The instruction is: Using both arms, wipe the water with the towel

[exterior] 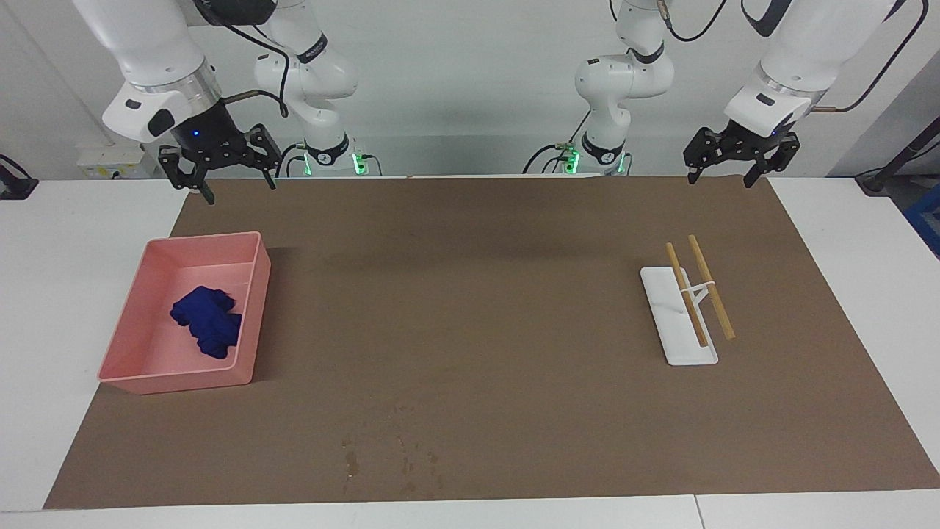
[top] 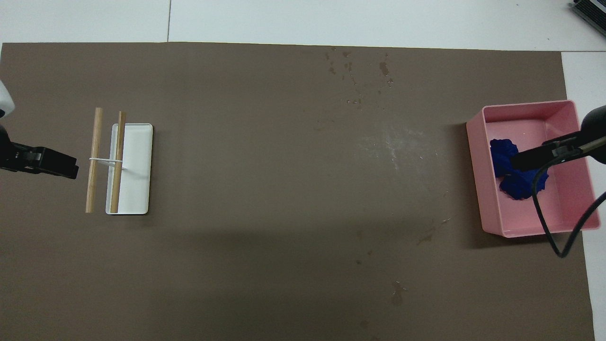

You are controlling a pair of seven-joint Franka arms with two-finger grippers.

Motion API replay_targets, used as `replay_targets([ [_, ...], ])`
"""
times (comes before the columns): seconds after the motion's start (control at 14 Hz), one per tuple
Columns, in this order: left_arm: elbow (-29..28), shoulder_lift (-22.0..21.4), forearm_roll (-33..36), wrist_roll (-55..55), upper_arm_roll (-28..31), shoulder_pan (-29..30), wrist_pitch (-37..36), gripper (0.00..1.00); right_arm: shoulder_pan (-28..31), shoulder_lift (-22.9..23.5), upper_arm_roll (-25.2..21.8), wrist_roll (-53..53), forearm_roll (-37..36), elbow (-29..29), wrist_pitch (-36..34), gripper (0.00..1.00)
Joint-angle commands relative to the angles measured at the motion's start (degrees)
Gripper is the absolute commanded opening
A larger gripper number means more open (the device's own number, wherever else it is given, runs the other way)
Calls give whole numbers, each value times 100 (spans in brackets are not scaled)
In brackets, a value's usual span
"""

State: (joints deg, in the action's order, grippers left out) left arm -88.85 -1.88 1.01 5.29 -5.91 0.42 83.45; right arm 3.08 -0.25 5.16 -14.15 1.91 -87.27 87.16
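Grippers raised over the brown mat (exterior: 470,308), both with fingers spread and holding nothing.
In the facing view, upper left, the right gripper (exterior: 236,182) hangs above the mat's edge; below it a crumpled blue towel (exterior: 207,321) lies in the pink bin (exterior: 176,380). Water specks (exterior: 400,452) dot the lower centre. At right a white tray (exterior: 664,308) carries two wooden sticks (exterior: 698,294); upper right, the left gripper (exterior: 721,178).

This looks like a robot lab. Two big white jointed robot arms (exterior: 147,66) stand at twelve o'clock by a plain white wall, with black cables and little green lights, over a white table (exterior: 66,242) with a flat brown mat (exterior: 470,330).
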Motion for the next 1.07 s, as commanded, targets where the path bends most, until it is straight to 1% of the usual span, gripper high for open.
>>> replay_targets([
  [0.0, -194, -173, -22, -55, 11, 11, 49, 100, 8, -36, -42, 53, 55, 43, -155, 100],
  [0.21, -194, -173, -22, -55, 11, 11, 40, 100, -1, -124, -68, 18, 55, -45, -173, 100],
  [1.0, -194, -173, -22, -55, 11, 11, 49, 100, 17, -133, -86, -158, 46, -80, -103, 100],
])
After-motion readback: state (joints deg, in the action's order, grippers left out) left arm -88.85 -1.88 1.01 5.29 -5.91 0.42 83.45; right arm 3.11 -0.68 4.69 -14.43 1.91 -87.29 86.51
